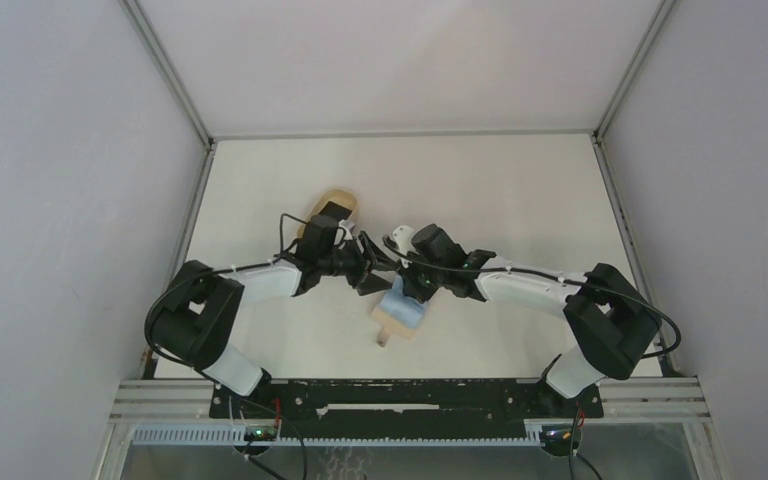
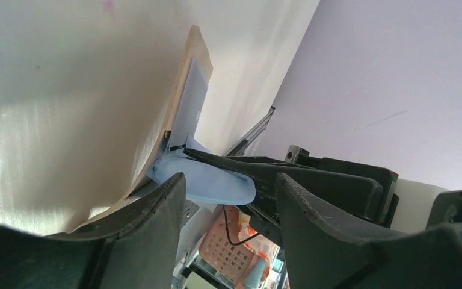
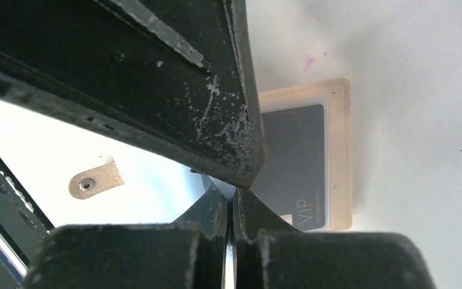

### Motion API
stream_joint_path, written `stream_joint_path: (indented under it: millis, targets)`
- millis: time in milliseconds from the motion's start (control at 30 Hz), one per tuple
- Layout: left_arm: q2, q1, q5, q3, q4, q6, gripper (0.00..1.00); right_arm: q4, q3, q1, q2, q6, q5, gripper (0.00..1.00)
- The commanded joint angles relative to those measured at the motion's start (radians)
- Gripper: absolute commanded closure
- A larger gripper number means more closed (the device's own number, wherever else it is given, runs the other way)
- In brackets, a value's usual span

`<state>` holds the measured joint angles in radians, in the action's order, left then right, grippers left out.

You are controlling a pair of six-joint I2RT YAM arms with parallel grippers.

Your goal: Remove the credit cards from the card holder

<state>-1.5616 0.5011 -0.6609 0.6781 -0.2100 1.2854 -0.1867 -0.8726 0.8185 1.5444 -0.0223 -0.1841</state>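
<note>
The tan card holder (image 1: 394,327) is held up above the table's middle front, with light blue credit cards (image 1: 406,306) on it. My right gripper (image 1: 400,278) is shut on one light blue card (image 2: 210,182) at the holder's far end. My left gripper (image 1: 370,268) is open and empty, its fingers (image 2: 159,208) either side of that card and the right fingers. In the right wrist view the shut right gripper (image 3: 231,208) is above the holder (image 3: 340,150), where a card marked "VIP" (image 3: 298,159) looks dark. The holder's snap tab (image 3: 93,180) points toward the near edge.
An oval tan tray (image 1: 338,205) sits behind the left gripper. Grey enclosure walls (image 1: 80,200) stand on both sides and at the back. The metal frame rail (image 1: 400,395) runs along the near edge.
</note>
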Motion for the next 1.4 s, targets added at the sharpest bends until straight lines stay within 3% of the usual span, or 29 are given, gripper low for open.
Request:
stream_joint_path:
  millis: [0,233,667,933,1067,1200,1367]
  targets:
    - [0.001,0.013,-0.041,-0.007,-0.006,0.015,0.38,0.051,-0.022,0.007,-0.055,-0.016,0.025,1.0]
    - [0.07,0.017,0.074,0.012,0.07,-0.202,0.4,0.049,-0.022,0.005,-0.065,-0.016,0.01,1.0]
    - [-0.036,0.046,0.159,0.003,0.055,-0.318,0.41,-0.047,-0.074,0.01,-0.116,-0.038,-0.181,1.0]
    - [0.005,-0.005,0.068,-0.034,-0.152,-0.311,0.4,-0.194,-0.169,-0.025,-0.149,-0.06,-0.377,1.0]
    - [0.024,-0.007,-0.031,-0.015,-0.199,-0.299,0.4,-0.22,-0.184,-0.025,-0.15,-0.067,-0.39,1.0]
    - [0.035,-0.007,-0.121,-0.035,-0.332,-0.187,0.39,-0.217,-0.185,-0.025,-0.15,-0.067,-0.383,1.0]
    - [0.024,-0.007,-0.189,-0.029,-0.355,-0.098,0.39,-0.233,-0.193,-0.022,-0.153,-0.071,-0.368,1.0]
